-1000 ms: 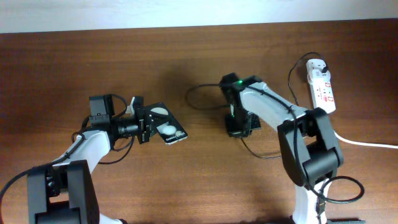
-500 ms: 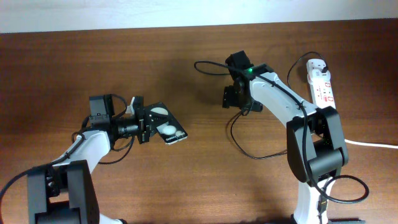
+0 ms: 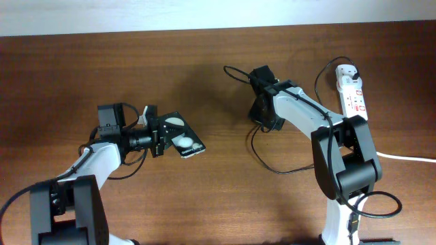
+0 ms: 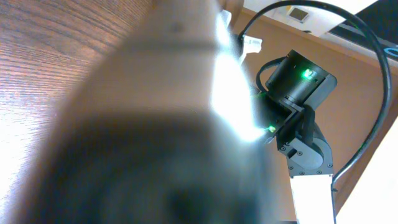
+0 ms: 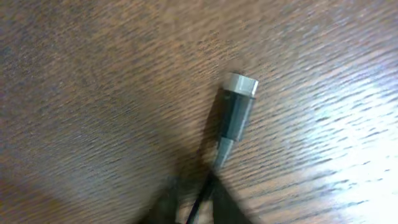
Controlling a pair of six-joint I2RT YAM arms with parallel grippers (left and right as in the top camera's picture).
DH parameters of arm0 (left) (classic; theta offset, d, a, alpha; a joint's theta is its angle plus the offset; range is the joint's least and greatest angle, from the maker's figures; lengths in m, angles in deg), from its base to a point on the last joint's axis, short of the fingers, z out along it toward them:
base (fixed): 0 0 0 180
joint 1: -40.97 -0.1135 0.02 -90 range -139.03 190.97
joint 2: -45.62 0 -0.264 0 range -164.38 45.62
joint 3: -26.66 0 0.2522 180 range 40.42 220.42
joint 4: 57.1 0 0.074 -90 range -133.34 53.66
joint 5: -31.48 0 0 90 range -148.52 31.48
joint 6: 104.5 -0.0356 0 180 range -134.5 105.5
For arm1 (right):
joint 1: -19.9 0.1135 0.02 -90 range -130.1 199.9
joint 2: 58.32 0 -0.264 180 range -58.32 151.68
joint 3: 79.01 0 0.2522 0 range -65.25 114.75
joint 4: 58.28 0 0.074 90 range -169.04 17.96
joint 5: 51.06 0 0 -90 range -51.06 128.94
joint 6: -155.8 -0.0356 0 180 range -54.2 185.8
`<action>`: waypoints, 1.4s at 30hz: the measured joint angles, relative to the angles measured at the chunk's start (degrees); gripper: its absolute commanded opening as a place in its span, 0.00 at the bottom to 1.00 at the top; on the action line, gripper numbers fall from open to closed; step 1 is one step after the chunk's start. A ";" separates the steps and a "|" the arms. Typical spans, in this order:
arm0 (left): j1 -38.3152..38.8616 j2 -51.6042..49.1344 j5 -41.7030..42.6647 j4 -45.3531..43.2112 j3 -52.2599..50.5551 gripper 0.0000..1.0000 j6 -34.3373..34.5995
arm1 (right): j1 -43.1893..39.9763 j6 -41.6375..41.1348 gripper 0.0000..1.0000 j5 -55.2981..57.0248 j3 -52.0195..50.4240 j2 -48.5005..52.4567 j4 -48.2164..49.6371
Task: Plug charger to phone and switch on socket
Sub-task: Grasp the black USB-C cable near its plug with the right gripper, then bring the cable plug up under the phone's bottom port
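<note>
A: Jaw states?

B: The jaws of the left gripper (image 3: 165,137) are pressed onto the phone (image 3: 184,140), which is pinched at one end. The glossy face and its two white spots are turned up toward the overhead camera. The slab is carried out ahead of the jaws. It is held clear of the table (image 3: 204,204).

A: Right side?

B: The jaws of the right gripper (image 3: 264,119) are closing on the charger (image 5: 238,111), just behind the plug tip (image 5: 241,84). Only blurred finger ends are seen at the bottom edge of the wrist view.

A: Tip location?

B: It is just ahead of the right jaws, silver end pointed away from them, over bare wood. Contact with the wood cannot be told. The rest of the cable is trailed behind the jaws in loose loops.

A: Socket?

B: The socket (image 3: 353,95) is laid flat, well apart from the right jaws, on the side away from the phone. The plug head (image 3: 355,72) is seated at its far end. The white cord (image 3: 405,157) is run off to the table's right edge. The switch position cannot be read.

A: Surface, room?

B: Dark brown wood grain is seen, with glare patches in both wrist views. A pale strip (image 3: 136,17) is seen past the far table edge. The left wrist view is mostly blocked by a blurred shape (image 4: 155,155). Beyond it the right arm (image 4: 298,118) is seen, with a green light (image 4: 308,74) lit, against a tan backdrop.
</note>
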 measured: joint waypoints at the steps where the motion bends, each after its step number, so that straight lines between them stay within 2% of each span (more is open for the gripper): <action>1: 0.00 0.00 0.02 0.00 0.00 0.00 0.00 | -0.02 -0.20 0.04 -0.98 0.00 0.00 0.02; 5: 0.00 0.00 0.48 -0.37 0.00 0.00 0.02 | -0.04 4.22 0.04 -5.99 -0.26 -0.37 -0.48; 7: 0.07 0.00 2.51 -11.21 -0.13 0.00 -0.35 | -0.04 10.34 0.04 -8.66 -1.51 -5.20 -4.76; 9: 0.11 -0.07 5.90 -24.30 -0.31 0.00 -0.33 | -0.04 15.85 0.04 -10.51 -1.60 -13.35 -11.54; 10: 0.22 0.22 7.80 -28.46 0.09 0.00 0.15 | -0.04 18.78 0.04 -12.00 -1.49 -21.51 -15.12; 14: 5.38 0.22 9.49 -33.77 0.04 0.00 0.70 | -0.04 26.67 0.04 -19.93 -1.49 -40.19 -25.53; 17: 9.22 0.22 7.98 -35.43 0.02 0.00 2.05 | 0.87 30.18 0.04 -24.72 -2.01 -48.96 -33.00; 19: 11.63 0.22 6.14 -40.89 -0.04 0.00 5.44 | 4.26 30.60 0.04 -26.10 -5.88 -54.62 -32.04; 22: 13.77 0.22 3.41 -49.77 -0.15 0.00 12.13 | 11.41 26.97 0.04 -28.61 -17.14 -59.95 -19.65; 25: 15.37 0.22 0.57 -50.86 -0.15 0.00 18.40 | 19.50 22.75 0.04 -29.31 -25.94 -59.93 -7.41; 28: 15.39 0.22 0.15 -50.90 -0.15 0.00 21.09 | 24.74 19.47 0.04 -25.35 -26.95 -57.68 -1.64; 34: 13.75 0.22 3.87 -51.36 -0.15 0.00 21.77 | 25.00 16.83 0.04 -19.41 -26.99 -56.94 2.21; 42: 11.74 0.22 7.56 -51.56 -0.15 0.00 21.77 | 25.00 11.85 0.04 -20.00 -26.99 -53.66 6.05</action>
